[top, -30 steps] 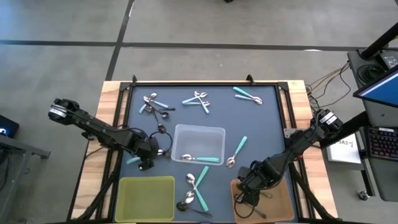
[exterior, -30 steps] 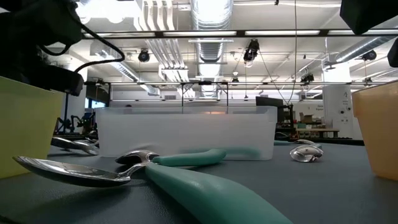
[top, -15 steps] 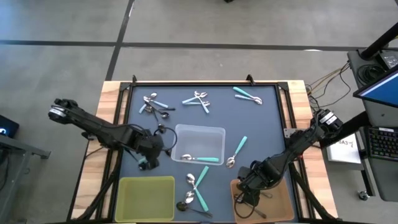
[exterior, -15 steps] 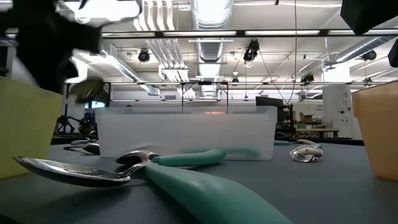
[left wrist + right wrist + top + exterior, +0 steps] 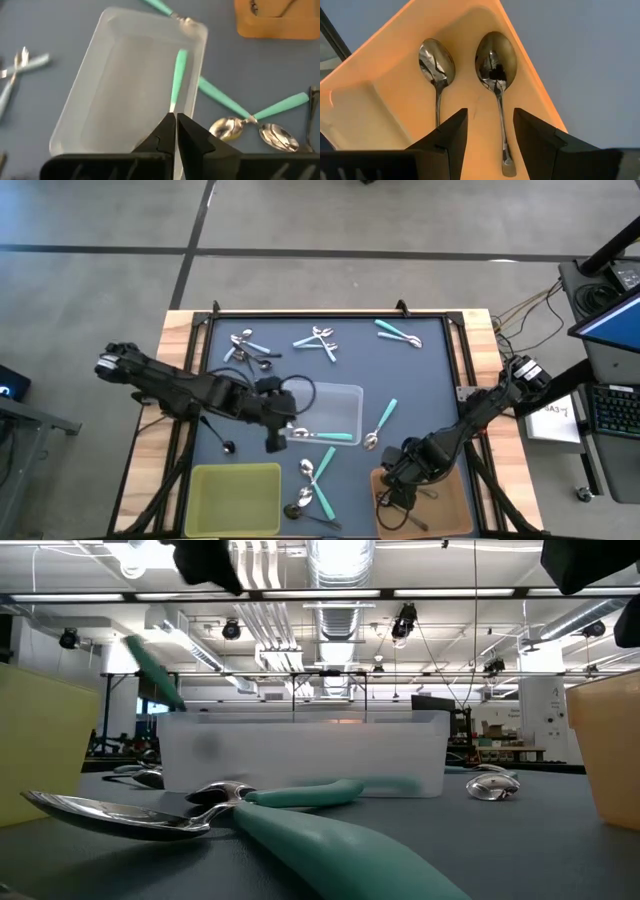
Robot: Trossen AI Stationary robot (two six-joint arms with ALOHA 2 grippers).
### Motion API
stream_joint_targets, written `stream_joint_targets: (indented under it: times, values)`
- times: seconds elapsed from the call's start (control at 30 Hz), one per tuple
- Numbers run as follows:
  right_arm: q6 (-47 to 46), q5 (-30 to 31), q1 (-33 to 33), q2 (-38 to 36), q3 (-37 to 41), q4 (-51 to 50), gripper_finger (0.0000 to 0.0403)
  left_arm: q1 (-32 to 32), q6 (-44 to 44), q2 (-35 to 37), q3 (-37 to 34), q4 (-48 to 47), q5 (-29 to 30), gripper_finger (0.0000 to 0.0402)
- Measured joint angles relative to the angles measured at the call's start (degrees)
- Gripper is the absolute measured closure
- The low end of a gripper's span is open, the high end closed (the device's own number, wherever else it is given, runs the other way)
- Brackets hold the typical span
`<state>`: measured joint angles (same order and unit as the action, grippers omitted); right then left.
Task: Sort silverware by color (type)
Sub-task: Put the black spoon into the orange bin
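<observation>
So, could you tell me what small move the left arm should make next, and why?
Probably carry on a little further over the clear bin and lower. The left tool is shut on a teal spoon, already at the bin's near-left edge, where another teal spoon lies inside. Opening now might drop it on the rim.

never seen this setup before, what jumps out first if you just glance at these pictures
The left gripper, shut on a teal-handled spoon, hangs above the clear bin at the table's middle. The right gripper hovers open over the brown bin at the near right, where two all-metal spoons lie. More spoons lie scattered on the dark mat.
</observation>
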<state>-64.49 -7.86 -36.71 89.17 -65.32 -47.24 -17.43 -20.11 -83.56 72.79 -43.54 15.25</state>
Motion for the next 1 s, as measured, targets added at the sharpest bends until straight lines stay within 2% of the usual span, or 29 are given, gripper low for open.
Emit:
stream_joint_targets:
  times: [0.1,0.27,0.4,0.53,0.63,0.73,0.9,1.0]
  values:
    - [-0.2,0.0,0.0,0.0,0.0,0.0,0.0252,0.3,3.3,-4.9,4.7,-0.7,-0.2,0.0401]
    - [-3.2,0.0,-0.1,0.0,0.0,0.1,0.0252,0.5,3.5,-10.6,9.7,-6.8,-0.1,0.0402]
    - [-3.9,0.4,-0.5,0.0,0.0,0.1,0.0252,0.2,2.7,-10.6,9.8,-7.8,-0.2,0.0401]
    - [-3.9,0.4,-0.8,0.0,0.0,0.1,0.0252,-0.4,-0.6,-7.1,7.5,-10.1,-0.2,0.0401]
    - [-3.6,1.0,-1.2,0.0,0.0,0.1,0.0252,-1.5,-5.4,-2.4,2.8,-13.8,-0.2,0.0401]
    - [-2.7,2.7,-1.3,0.0,0.0,0.1,0.0252,-3.5,-13.0,4.0,-4.9,-15.5,-0.8,0.0401]
    - [-0.3,3.5,-1.3,0.0,0.0,0.1,0.0252,-9.0,-28.6,14.6,-19.2,-15.4,-6.4,0.0401]
    - [0.7,3.5,-1.0,0.0,0.0,0.1,0.0252,-12.0,-38.1,19.2,-26.2,-14.2,-7.5,0.0400]
